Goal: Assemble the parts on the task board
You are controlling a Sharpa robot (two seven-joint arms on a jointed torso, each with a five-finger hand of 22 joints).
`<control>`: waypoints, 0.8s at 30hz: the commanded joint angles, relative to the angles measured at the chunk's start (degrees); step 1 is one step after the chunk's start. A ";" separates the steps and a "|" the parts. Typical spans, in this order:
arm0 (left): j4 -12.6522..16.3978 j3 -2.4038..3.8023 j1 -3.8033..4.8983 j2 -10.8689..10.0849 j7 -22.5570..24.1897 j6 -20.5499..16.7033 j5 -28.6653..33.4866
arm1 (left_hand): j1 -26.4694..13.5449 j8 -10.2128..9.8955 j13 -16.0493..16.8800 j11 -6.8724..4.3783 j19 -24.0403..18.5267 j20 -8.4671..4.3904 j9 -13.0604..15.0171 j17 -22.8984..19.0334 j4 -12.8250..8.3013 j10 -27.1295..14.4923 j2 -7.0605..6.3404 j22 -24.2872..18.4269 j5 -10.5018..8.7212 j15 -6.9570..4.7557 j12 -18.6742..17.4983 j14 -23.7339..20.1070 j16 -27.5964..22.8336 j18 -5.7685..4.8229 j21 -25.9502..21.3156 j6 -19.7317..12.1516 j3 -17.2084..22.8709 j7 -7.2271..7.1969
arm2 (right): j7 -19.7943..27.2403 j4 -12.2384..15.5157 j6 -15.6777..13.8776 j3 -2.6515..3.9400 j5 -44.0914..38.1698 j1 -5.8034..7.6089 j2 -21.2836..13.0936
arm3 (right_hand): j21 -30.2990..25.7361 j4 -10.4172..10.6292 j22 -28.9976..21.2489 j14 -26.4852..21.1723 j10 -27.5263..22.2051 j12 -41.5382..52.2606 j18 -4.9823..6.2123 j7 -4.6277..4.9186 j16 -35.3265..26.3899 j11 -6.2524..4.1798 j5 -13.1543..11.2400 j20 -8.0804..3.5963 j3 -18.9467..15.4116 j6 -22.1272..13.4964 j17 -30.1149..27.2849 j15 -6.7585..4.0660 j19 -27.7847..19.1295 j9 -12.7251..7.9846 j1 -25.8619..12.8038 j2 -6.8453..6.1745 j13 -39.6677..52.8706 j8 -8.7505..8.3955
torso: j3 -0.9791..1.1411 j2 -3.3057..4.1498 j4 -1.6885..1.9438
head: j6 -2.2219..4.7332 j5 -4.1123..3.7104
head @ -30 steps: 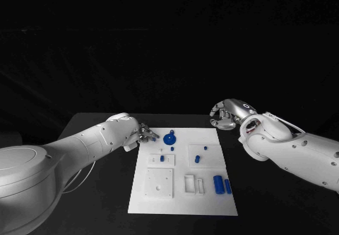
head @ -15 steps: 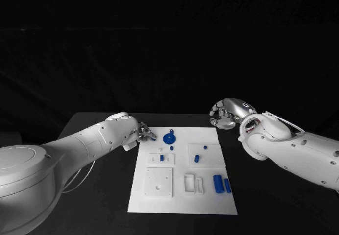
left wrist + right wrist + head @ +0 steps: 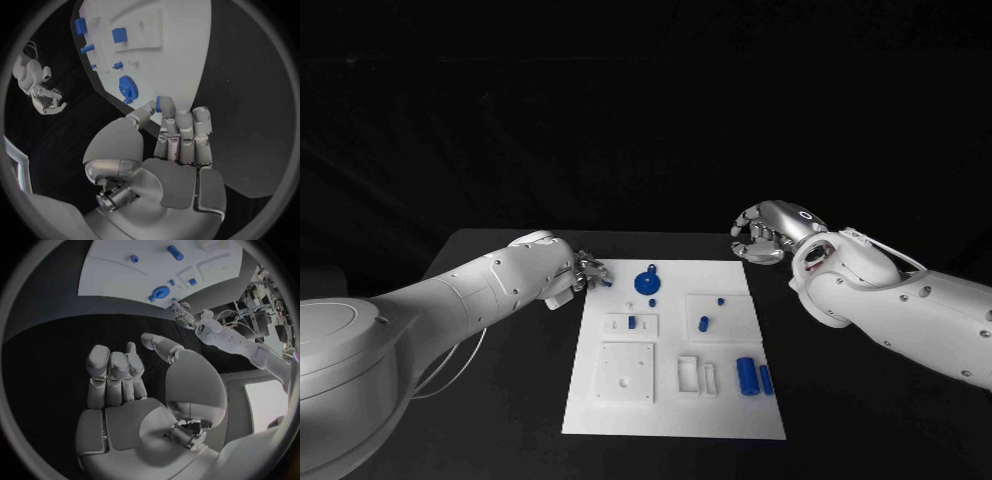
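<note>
The left silver hand (image 3: 165, 150) pinches a small blue cylindrical part (image 3: 159, 103) (thumb against fingertip) at the white task board (image 3: 733, 410); the right silver hand (image 3: 134, 390), fingers loosely curled, holds nothing.

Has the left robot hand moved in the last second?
Barely. The left robot hand has crept slightly left in the picture along the task board's far-left corner.

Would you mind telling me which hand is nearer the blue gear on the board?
Left. The left hand sits just beside the blue gear at the board's far-left edge; the right hand hovers off its far-right corner.
</note>
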 commanded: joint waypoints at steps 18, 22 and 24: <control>23.24 -0.14 1.67 -11.95 0.03 -13.29 2.82 | -2.12 1.99 2.05 -1.69 2.86 -7.42 -0.29 1.51 -6.02 3.07 -3.41 1.19 6.91 -2.38 2.97 3.04 3.51 -0.25 2.20 5.64 5.18 -0.91 | 0.61 0.52 0.03 0.03 -0.16 0.01 -1.10 | -0.33 0.17 0.51 0.55 -2.65 0.09 4.83 0.92 -0.25 1.28 0.30 -0.50 -0.06 1.34 0.07 -0.04 0.04 0.07 -0.25 0.18 -0.03 -0.28 | 0.11 -0.31 0.52 | -0.14 0.31; 27.50 -0.50 1.54 -13.89 0.19 -18.35 0.76 | -2.34 2.29 2.20 -2.11 3.95 -7.80 -0.37 1.60 -6.30 4.27 -4.01 1.14 9.10 -2.80 3.28 4.21 3.98 0.03 3.00 6.66 5.36 -1.29 | 0.61 0.62 0.03 0.02 -0.15 0.01 -1.32 | -0.33 0.18 0.51 0.55 -2.67 0.07 4.83 0.93 -0.26 1.28 0.39 -0.50 -0.03 1.34 0.08 -0.04 0.04 0.07 -0.25 0.18 -0.05 -0.29 | 0.09 -0.25 0.48 | -0.12 0.23; 29.79 -1.31 1.43 -14.94 0.29 -20.76 0.29 | -2.37 2.40 2.22 -2.25 4.32 -7.94 -0.41 1.64 -6.38 4.76 -4.25 1.11 9.82 -2.93 3.33 4.66 4.14 0.14 3.25 7.05 5.49 -1.44 | 0.66 0.72 0.06 0.02 -0.09 0.01 -1.48 | -0.33 0.19 0.51 0.55 -2.68 0.06 4.83 0.93 -0.26 1.28 0.41 -0.50 -0.03 1.34 0.08 -0.04 0.03 0.07 -0.26 0.18 -0.06 -0.29 | 0.09 -0.24 0.43 | -0.15 0.22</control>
